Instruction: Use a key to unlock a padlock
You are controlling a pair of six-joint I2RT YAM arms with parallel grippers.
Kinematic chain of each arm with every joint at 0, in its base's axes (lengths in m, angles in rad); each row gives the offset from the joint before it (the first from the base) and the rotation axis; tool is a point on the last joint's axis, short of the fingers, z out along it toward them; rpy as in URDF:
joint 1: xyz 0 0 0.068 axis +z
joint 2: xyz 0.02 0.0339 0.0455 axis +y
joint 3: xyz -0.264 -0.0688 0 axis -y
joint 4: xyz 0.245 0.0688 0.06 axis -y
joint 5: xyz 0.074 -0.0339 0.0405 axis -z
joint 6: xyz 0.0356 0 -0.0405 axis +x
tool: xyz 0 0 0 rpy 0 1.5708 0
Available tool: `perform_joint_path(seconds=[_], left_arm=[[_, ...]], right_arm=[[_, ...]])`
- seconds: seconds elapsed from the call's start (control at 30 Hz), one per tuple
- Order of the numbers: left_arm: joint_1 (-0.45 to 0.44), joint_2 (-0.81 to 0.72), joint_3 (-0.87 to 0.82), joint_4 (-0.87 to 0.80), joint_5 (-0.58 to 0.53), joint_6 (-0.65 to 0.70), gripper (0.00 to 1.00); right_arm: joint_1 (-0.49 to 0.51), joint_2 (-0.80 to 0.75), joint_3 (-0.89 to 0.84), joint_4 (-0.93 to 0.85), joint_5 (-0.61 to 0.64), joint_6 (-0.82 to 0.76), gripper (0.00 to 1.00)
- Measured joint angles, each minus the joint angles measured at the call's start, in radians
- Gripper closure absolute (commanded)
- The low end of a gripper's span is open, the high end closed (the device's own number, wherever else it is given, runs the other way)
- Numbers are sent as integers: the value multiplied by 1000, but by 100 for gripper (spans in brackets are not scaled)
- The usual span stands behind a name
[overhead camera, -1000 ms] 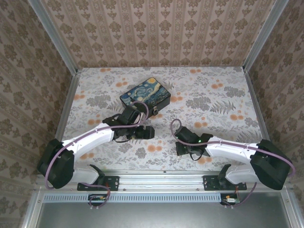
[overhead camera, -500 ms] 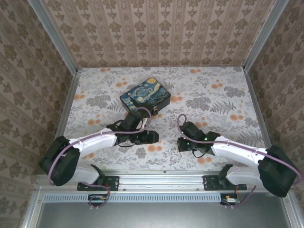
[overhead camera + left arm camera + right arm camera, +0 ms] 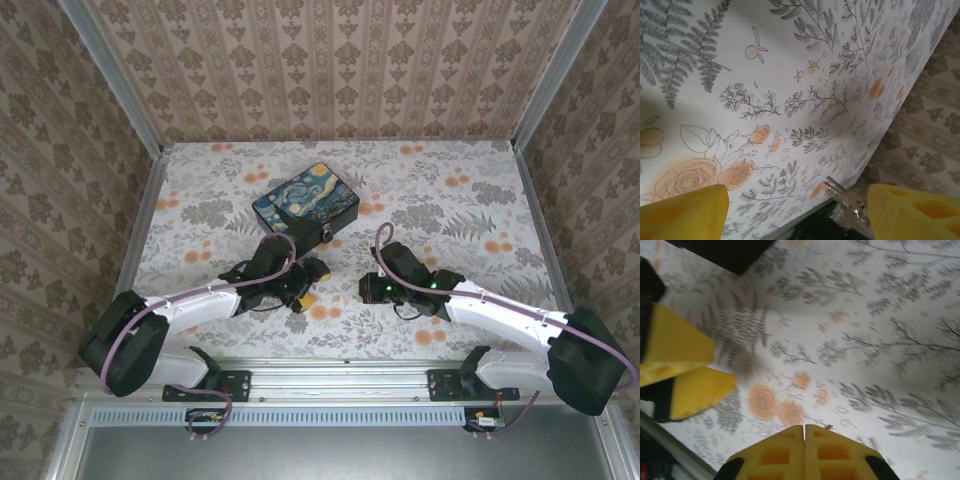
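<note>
1. Right gripper is clamped shut, yellow fingertips pressed flat together, with a sliver of silver poking out at the seam. I take that to be the tiny thin silver metal key, pinched there.
2. Left gripper stands wide open. Its yellow fingertips sit far apart at the bottom of its own wrist view, nothing between the pads.
3. From the left wrist the metal fitting on the dark box is clear: slanted, low in the gap and close beside the right-hand fingertip, not centred.
4. The two grippers face each other low over the floral-printed tablecloth, near one another but apart.
5. The rectangular box with a blue swirling-night painting on its lid sits beyond both. A small fitting at its near corner is likely the padlock, though it's too small to tell.
6. My call: that fitting lies ahead of both arms at similar range, and the right arm carries the key.
</note>
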Motion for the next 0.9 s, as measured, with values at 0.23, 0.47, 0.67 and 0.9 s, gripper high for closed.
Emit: perform_joint_path(seconds=[0.23, 0.47, 0.67, 0.9], left_arm=[[0, 5, 22, 21, 2, -170, 19], [0, 37, 30, 89, 6, -257, 25], [0, 37, 32, 116, 8, -285, 29], [2, 4, 31, 120, 5, -296, 36]], right_arm=[[16, 9, 61, 126, -64, 44, 100], [64, 74, 108, 209, -98, 66, 100], [80, 110, 119, 228, -98, 70, 100], [80, 116, 119, 239, -98, 70, 100]])
